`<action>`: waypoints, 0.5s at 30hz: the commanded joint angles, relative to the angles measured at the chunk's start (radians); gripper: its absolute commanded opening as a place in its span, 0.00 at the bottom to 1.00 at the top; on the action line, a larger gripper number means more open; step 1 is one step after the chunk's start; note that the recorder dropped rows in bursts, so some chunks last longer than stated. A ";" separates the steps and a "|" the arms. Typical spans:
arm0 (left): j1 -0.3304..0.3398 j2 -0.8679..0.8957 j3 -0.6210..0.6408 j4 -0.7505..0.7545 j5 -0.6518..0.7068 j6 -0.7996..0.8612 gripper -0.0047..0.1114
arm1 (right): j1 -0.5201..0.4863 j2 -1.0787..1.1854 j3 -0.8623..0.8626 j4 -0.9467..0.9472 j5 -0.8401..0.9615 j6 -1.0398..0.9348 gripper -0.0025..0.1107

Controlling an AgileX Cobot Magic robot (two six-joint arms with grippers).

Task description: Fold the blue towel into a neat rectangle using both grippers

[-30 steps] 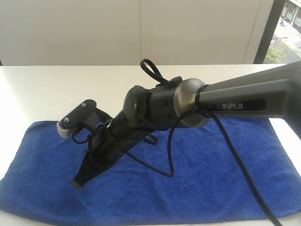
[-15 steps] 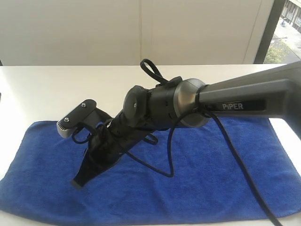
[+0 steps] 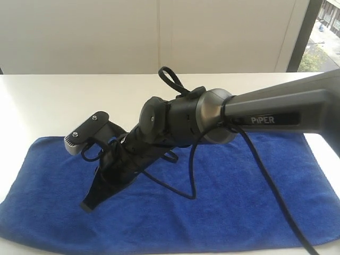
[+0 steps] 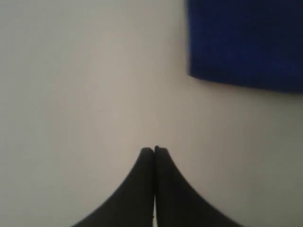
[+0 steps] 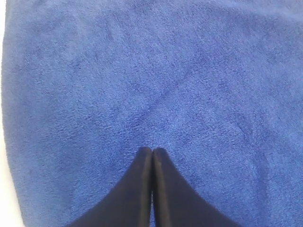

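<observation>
as seen from exterior view, found towel (image 3: pixel 239 196) spread flat and open on white table (image 3: pixel 53 101), long side running across view, near edge partly cut off by frame. noted right arm (image 3: pixel 287 106) reaching in from right and across middle, with right gripper (image 3: pixel 87 205) tilted down over left half of towel; cannot tell from here whether tip touches pile or how high above it is. confirmed in right wrist view: jaws pressed tight together, empty, plush blue filling almost whole frame, sliver of table at one edge. logged black cable (image 3: pixel 255 159) looping from wrist and trailing over towel toward near edge. checked left wrist view: left gripper (image 4: pixel 154 150) likewise clenched, empty, over bare table, with one rounded towel corner well apart from tip. saw no fold in towel yet.
</observation>
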 commanded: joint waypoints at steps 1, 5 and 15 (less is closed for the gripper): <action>-0.001 0.129 -0.004 -0.327 -0.021 0.243 0.04 | 0.001 0.000 -0.005 -0.002 0.003 -0.013 0.02; -0.001 0.129 0.002 -0.660 -0.182 0.442 0.04 | 0.005 0.000 -0.005 -0.002 0.039 -0.015 0.02; 0.001 0.046 0.067 -0.815 -0.306 0.562 0.04 | 0.005 0.040 -0.005 -0.002 0.033 -0.041 0.02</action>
